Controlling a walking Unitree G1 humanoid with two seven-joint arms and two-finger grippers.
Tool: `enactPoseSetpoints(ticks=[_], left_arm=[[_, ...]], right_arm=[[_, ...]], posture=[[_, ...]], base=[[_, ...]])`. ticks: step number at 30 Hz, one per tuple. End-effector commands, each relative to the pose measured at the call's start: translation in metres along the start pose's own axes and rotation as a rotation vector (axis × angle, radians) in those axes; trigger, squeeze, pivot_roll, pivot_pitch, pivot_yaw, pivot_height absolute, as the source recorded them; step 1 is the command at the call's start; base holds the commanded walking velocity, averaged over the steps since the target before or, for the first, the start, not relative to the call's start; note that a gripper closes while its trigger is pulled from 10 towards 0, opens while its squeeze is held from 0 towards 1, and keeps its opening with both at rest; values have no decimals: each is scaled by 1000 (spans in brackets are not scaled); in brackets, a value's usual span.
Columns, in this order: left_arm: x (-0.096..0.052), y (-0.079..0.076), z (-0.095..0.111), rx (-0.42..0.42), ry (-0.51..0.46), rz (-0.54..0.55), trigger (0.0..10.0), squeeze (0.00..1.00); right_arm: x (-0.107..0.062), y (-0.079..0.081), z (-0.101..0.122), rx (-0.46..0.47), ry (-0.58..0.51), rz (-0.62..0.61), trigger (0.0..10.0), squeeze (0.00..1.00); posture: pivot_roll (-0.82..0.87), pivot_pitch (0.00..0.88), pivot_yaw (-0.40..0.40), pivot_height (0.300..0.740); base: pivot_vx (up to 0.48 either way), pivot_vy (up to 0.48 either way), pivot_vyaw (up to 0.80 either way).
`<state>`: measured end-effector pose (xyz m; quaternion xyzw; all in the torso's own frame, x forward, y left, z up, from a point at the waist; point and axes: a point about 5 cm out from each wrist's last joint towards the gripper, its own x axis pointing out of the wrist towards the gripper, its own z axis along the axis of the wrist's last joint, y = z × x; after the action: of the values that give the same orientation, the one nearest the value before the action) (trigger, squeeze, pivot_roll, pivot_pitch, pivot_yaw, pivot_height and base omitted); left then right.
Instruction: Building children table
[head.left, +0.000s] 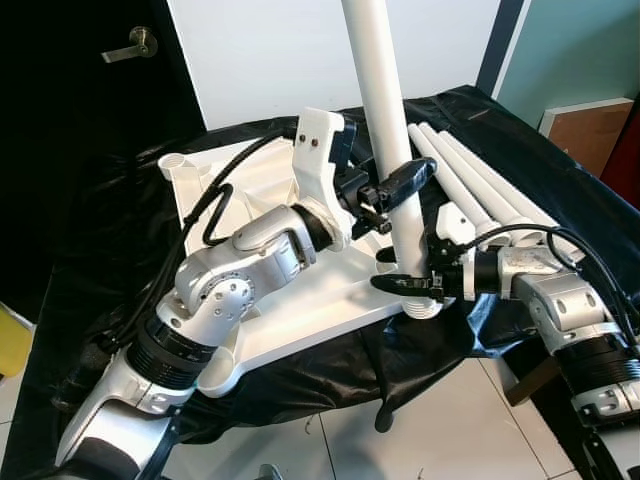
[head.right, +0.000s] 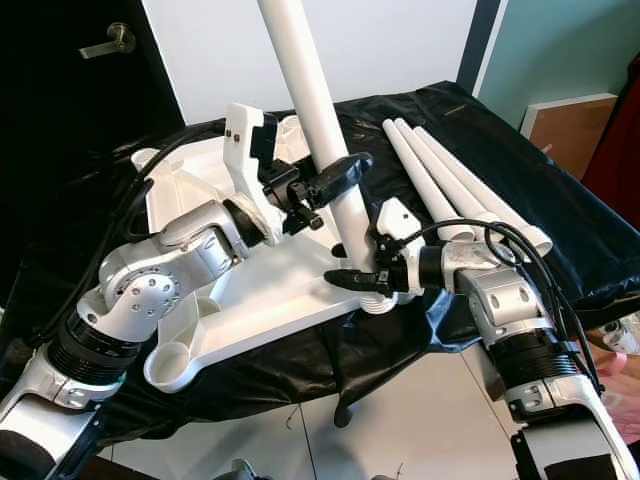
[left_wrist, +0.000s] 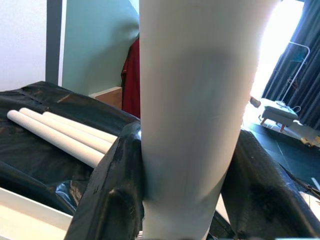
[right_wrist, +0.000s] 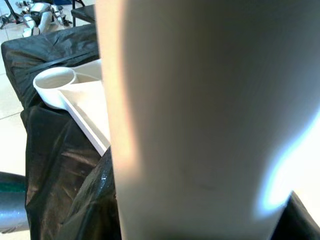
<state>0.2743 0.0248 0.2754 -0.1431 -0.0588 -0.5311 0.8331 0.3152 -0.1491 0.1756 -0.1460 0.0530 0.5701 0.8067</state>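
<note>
We pinch the upright white leg (head.left: 385, 120) with both tools, left tool (head.left: 395, 190) higher and right tool (head.left: 405, 283) low, at the near right corner socket of the upturned tabletop (head.left: 300, 320) on the black-draped counter (head.left: 560, 190).

A: Any text, labels, brands or numbers to log?
B: None readable. Checked the white table top (head.left: 300, 320), the upright leg (head.left: 385, 110) and the three loose legs (head.right: 450, 190) at about 2 o'clock from it: all plain white.
A: Arm housings?
B: Bare silver and white, no marking I can read. Same for the black sheet (head.left: 560, 170).
A: Door at 10 o'clock, boards at 2 o'clock?
B: Door handle (head.left: 132, 44) has no plate text; the brown board (head.left: 590, 130) is blank.
A: Wrist views?
B: No lettering there either.
</note>
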Motion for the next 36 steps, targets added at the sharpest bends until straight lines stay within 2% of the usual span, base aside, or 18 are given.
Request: enactPoseSetpoints(ticks=[1, 2, 3, 11, 15, 16, 17, 18, 21, 23, 26, 32, 36], left_arm=[[-5, -39, 8, 48, -9, -638, 10000, 0], [-5, -39, 8, 48, -9, -638, 10000, 0], [-4, -38, 9, 55, -10, -624, 10000, 0], [-2, -36, 14, 79, -21, -574, 10000, 0], [2, -33, 22, 85, -44, -517, 10000, 0], [3, -31, 23, 83, -52, -497, 10000, 0], [3, -31, 23, 83, -52, -497, 10000, 0], [4, -29, 25, 85, -57, -475, 10000, 0], [5, -27, 25, 95, -62, -451, 10000, 0], [7, -25, 26, 110, -64, -417, 10000, 0], [12, -21, 27, 123, -71, -369, 10000, 0], [21, -8, 27, 105, -79, -253, 10000, 0], [22, -5, 27, 100, -80, -225, 10000, 0]], right_arm=[[4, -1, 6, -14, -28, -5, 10000, 0], [4, -1, 6, -14, -28, -5, 10000, 0], [5, -2, 6, -14, -30, -9, 10000, 1000], [6, -4, 10, -30, -53, -31, 10000, 1000], [7, -9, 15, -33, -82, -109, 10000, 1000], [8, -11, 15, -34, -86, -134, 10000, 565], [8, -11, 15, -34, -86, -134, 10000, 565], [9, -11, 16, -43, -87, -159, 10000, 0], [10, -13, 16, -51, -83, -201, 10000, 0], [14, -17, 15, -65, -66, -307, 10000, 0], [18, -18, 14, -66, -67, -378, 10000, 0], [32, -11, 14, -69, -84, -472, 10000, 0], [37, -10, 13, -65, -86, -500, 10000, 0]], posture=[[-71, 0, 14, 740], [-71, 0, 14, 740], [-64, 0, 8, 740], [-60, 0, 4, 740], [-62, 0, 2, 740], [-62, 0, 2, 740], [-62, 0, 2, 740], [-66, 0, 6, 740], [-66, 0, 6, 740], [-75, 0, 13, 740], [-75, 0, 13, 740], [-89, 0, 34, 740], [-90, 0, 39, 740]], base=[[0, 0, 0], [0, 0, 0], [0, 0, 0], [0, 0, 0], [0, 0, 0], [0, 0, 0], [0, 0, 0], [0, 0, 0], [0, 0, 0], [0, 0, 0], [0, 0, 0], [0, 0, 0], [0, 0, 0]])
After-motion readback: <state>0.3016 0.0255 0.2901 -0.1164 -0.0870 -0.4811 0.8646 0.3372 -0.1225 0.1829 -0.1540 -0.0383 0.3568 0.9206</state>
